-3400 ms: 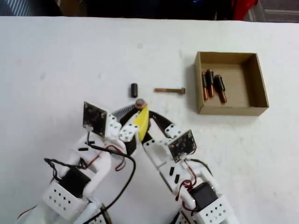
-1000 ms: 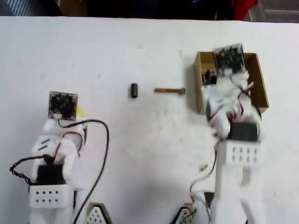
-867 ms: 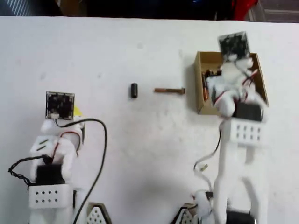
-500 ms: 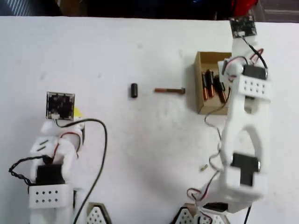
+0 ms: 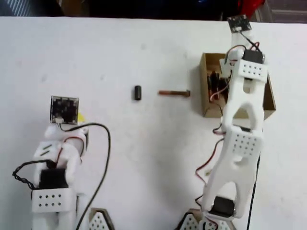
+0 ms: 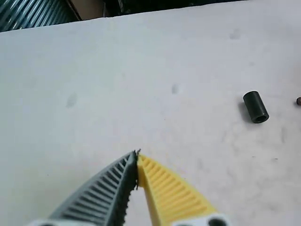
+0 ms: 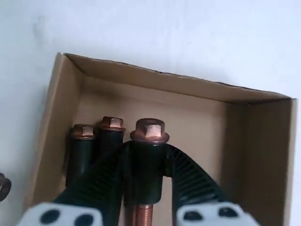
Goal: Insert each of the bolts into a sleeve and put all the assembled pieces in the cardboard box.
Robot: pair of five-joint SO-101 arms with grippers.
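Sleeved bolt (image 7: pixel 149 132), judged stiff and light, is clamped at its sleeve by right gripper (image 7: pixel 146 160); left gripper (image 6: pixel 137 165) is closed, empty.

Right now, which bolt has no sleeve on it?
The bare bolt on the table between the loose sleeve and the cardboard box. The right gripper holds a sleeved one, like those in the box.

The right arm (image 5: pixel 240 143) hides most of the cardboard box (image 5: pixel 211 111). Just beside the right gripper (image 7: pixel 146 150), two sleeved bolts (image 7: pixel 83 146) sit half hidden behind its finger (image 7: pixel 101 179).
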